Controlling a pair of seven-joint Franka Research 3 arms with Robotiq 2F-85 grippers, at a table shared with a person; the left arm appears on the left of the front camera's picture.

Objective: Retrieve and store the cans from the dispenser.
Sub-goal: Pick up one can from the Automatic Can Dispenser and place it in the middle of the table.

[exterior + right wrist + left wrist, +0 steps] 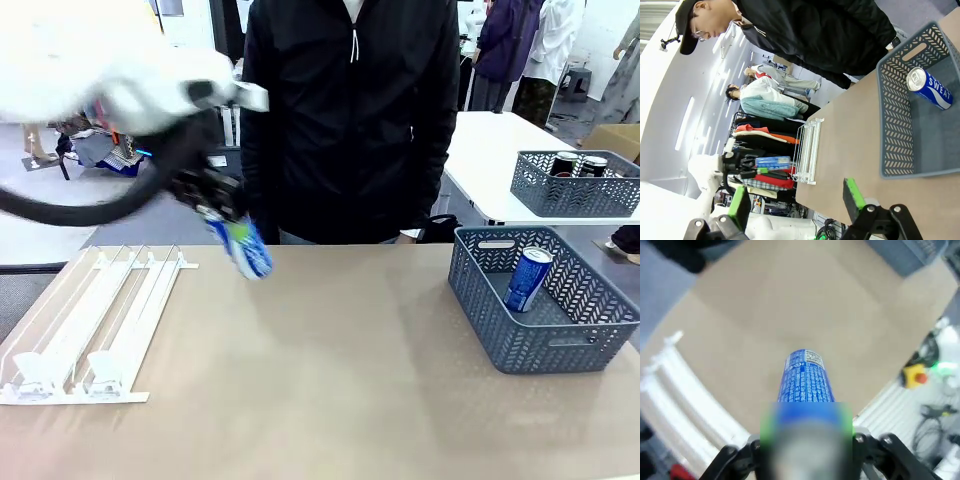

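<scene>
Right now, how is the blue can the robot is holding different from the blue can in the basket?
The held can hangs in the air, clamped in the left gripper; the can in the basket is let go, leaning against the wall of the grey basket. The held can is above the table's far edge near the dispenser; the other is at the robot's right. Both are slim, blue and white.

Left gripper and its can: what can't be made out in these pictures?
- Left gripper, front view: motion blur smears its fingers and the blue can it holds, so the print is unreadable.
- Left wrist view: a blurred patch hides the can's near end and the pads' contact.
- Dispenser, front view: lanes look bare; the end stops are too small to check.
</scene>
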